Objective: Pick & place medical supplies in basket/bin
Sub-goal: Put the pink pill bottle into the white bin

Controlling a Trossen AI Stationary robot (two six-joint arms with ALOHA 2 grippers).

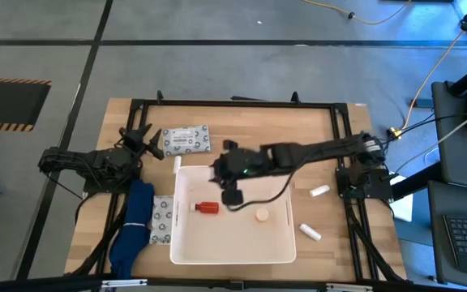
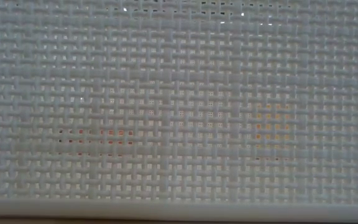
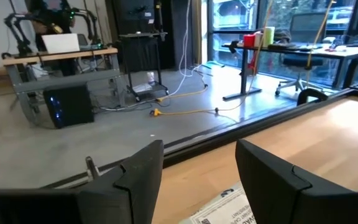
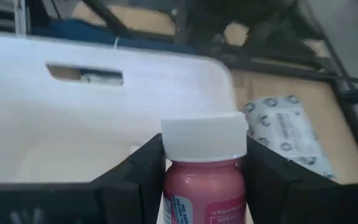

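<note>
The white bin (image 1: pixel 233 243) sits at the table's near middle; a small red bottle (image 1: pixel 207 208) and a pale-capped orange vial (image 1: pixel 262 215) lie on its floor. My right gripper (image 4: pixel 204 193) hangs above the bin's far left corner (image 1: pixel 221 170), shut on a pink bottle with a white cap (image 4: pixel 204 180). At the table's left, my left gripper (image 3: pixel 197 186) points level and open, with nothing between its fingers. Patterned packets lie on the table beyond the bin (image 1: pixel 186 139) and at its left (image 1: pixel 163 219). My right gripper pinches the pink bottle between its two fingers (image 4: pixel 143 171), on the sides of its body just under the white cap (image 4: pixel 182 177). The bottle is lifted clear above the bin. The gripper slants down from the table's right side.
White tubes lie on the table right of the bin (image 1: pixel 320 191), (image 1: pixel 310 232) and off its far left corner (image 1: pixel 177 165). A blue cloth (image 1: pixel 132 231) lies at the near left. The bin's woven wall (image 2: pixel 179 112) fills the low view.
</note>
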